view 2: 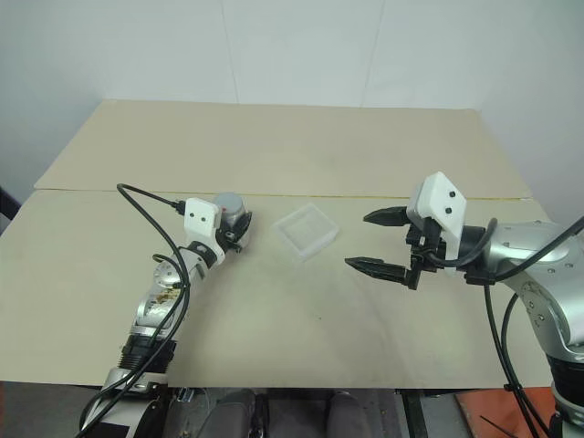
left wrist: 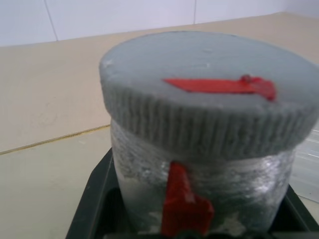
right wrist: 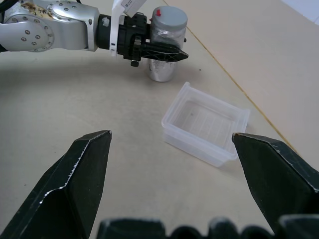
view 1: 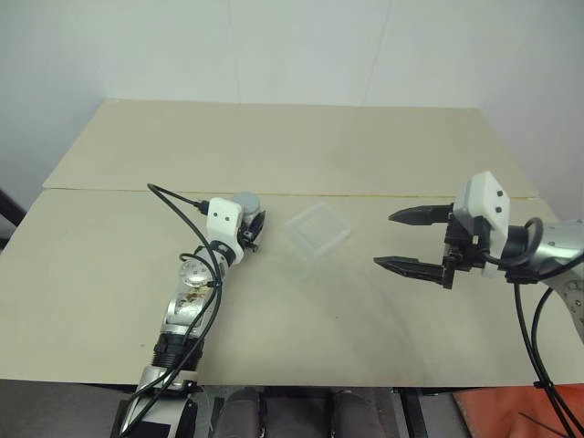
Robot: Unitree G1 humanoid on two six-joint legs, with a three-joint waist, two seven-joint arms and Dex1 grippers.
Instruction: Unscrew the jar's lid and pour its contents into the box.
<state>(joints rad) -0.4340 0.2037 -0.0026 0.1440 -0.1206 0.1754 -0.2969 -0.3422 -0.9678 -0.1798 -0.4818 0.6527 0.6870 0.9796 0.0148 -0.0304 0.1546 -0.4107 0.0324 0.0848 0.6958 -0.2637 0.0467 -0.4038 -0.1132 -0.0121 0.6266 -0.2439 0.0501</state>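
The left pincer [right wrist: 149,47] squeezes the jar [right wrist: 164,42], lid [left wrist: 209,84] on; the right pincer [view 1: 415,242] waits wide open, empty. A weak squeeze could let the jar spin or tip near the box [view 1: 317,230].

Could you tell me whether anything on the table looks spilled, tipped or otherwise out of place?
Nothing stands out. The jar stands upright with its lid on, held by the left pincer. The box sits flat beside it, turned askew, with nothing spilled around it.
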